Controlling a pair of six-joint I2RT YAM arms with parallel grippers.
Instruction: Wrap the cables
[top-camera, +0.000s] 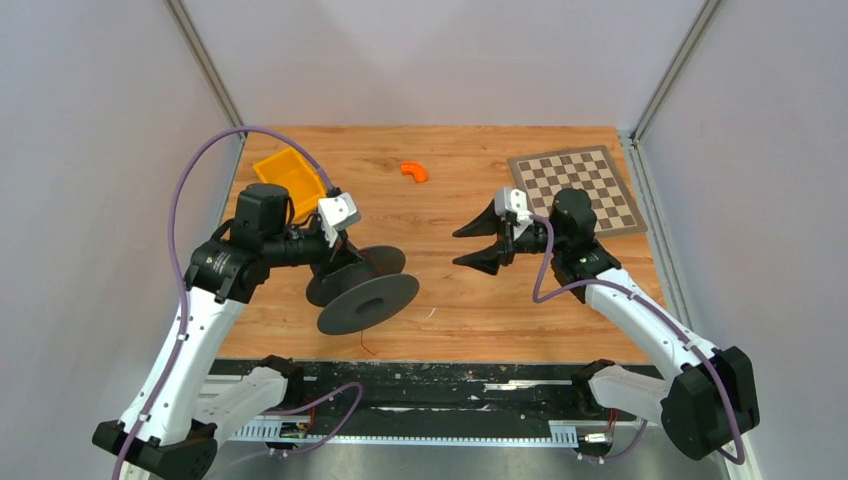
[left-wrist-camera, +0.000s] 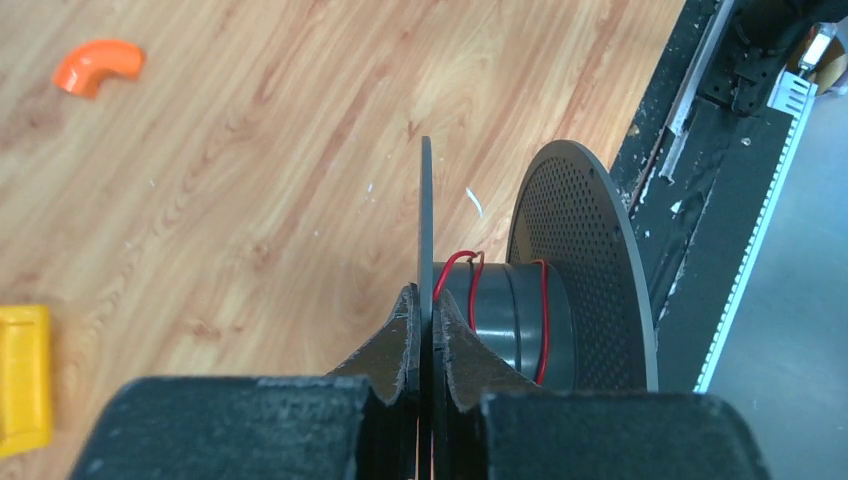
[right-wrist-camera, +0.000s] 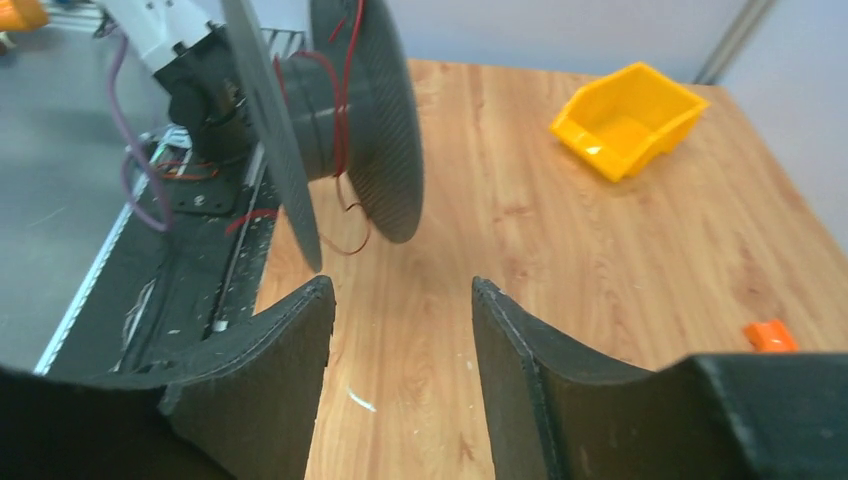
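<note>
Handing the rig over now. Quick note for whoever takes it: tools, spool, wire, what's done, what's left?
Left tool: shut on one flange of the spool. The spool stands on edge with its axle level.
Right tool: open and empty, facing the spool but apart from it.
Wire: a few loose turns on the hub. A slack tail hangs below the spool.
Done: winding begun, only a few turns on.
Left: take up the tail, probably with the right tool, wind the rest on and tidy the end.
</note>
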